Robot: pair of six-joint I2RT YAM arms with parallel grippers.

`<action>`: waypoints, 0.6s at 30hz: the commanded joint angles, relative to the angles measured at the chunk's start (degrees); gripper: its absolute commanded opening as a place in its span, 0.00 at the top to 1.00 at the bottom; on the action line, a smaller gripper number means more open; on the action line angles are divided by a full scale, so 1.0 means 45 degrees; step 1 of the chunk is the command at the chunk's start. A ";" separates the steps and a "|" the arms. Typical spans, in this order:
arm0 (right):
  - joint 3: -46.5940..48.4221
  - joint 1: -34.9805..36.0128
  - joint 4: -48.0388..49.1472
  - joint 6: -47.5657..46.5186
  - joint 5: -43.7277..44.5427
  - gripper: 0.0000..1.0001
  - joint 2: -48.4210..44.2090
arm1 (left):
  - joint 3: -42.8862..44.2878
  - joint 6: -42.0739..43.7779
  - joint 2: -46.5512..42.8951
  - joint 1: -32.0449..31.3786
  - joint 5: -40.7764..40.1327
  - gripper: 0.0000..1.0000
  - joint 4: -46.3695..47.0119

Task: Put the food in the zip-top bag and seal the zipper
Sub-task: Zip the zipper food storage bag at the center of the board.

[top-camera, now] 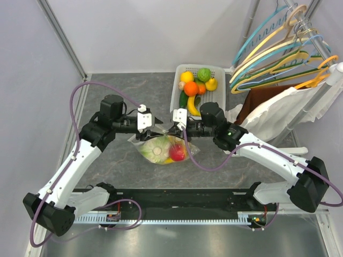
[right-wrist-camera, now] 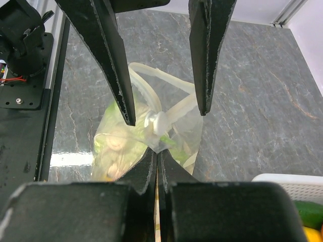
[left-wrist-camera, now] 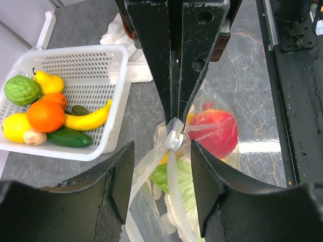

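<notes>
While the zip-top bag (top-camera: 161, 150) is held up over the table just on the arms' side of the white basket (top-camera: 178, 85), with a red fruit (left-wrist-camera: 214, 132) inside, the right gripper (right-wrist-camera: 155, 154) pinches its corner — jaws pressed together. The left gripper (left-wrist-camera: 161, 146) is partly open, straddling the slider tab (left-wrist-camera: 174, 138) of the zipper (left-wrist-camera: 174, 191). More food (left-wrist-camera: 45, 115) sits in that basket.

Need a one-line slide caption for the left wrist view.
Left gripper, jaws open, straddles the white slider tab of the clear plastic zip-top bag; right gripper, jaws shut, pinches the bag's edge.
</notes>
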 commanded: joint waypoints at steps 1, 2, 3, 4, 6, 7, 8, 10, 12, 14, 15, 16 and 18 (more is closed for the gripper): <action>0.0111 0.0023 0.0694 -0.0590 -0.0632 1.00 -0.0584 | 0.0080 0.0146 0.0087 -0.0091 0.0297 0.46 0.0235; 0.0131 0.0042 0.0597 -0.0629 -0.0651 1.00 -0.0584 | 0.0177 0.0185 0.0184 -0.0071 0.0472 0.46 0.0215; 0.0150 0.0004 0.0557 -0.0688 -0.0632 1.00 -0.0604 | 0.0236 0.0185 0.0263 -0.0091 0.0532 0.47 0.0176; 0.0150 0.0023 0.0518 -0.0708 -0.0651 1.00 -0.0623 | 0.0391 0.0204 0.0341 -0.0091 0.0571 0.49 0.0156; 0.0111 0.0043 0.0498 -0.0786 -0.0671 1.00 -0.0681 | 0.0490 0.0360 0.0575 -0.0130 0.0571 0.53 0.0000; 0.0111 0.0043 0.0498 -0.0805 -0.0671 1.00 -0.0682 | 0.0510 0.0399 0.0615 -0.0130 0.0552 0.54 -0.0020; 0.0131 0.0023 0.0498 -0.0825 -0.0690 1.00 -0.0682 | 0.0510 0.0458 0.0654 -0.0168 0.0532 0.55 -0.0020; 0.0131 0.0043 0.0517 -0.0825 -0.0729 1.00 -0.0662 | 0.0530 0.0439 0.0712 -0.0208 0.0552 0.58 -0.0020; 0.0170 0.0042 0.0498 -0.0825 -0.0769 1.00 -0.0623 | 0.0491 0.0419 0.0732 -0.0305 0.0532 0.63 -0.0020; 0.0209 0.0042 0.0498 -0.0845 -0.0807 1.00 -0.0584 | 0.0374 0.0419 0.0713 -0.0325 0.0493 0.66 -0.0020; 0.0209 0.0023 0.0498 -0.0845 -0.0808 1.00 -0.0584 | 0.0354 0.0419 0.0713 -0.0344 0.0474 0.68 -0.0020; 0.0228 0.0042 0.0498 -0.0845 -0.0808 1.00 -0.0604 | 0.0296 0.0458 0.0693 -0.0345 0.0454 0.69 0.0000; 0.0209 0.0043 0.0498 -0.0845 -0.0866 1.00 -0.0623 | 0.0237 0.0458 0.0596 -0.0345 0.0454 0.66 0.0000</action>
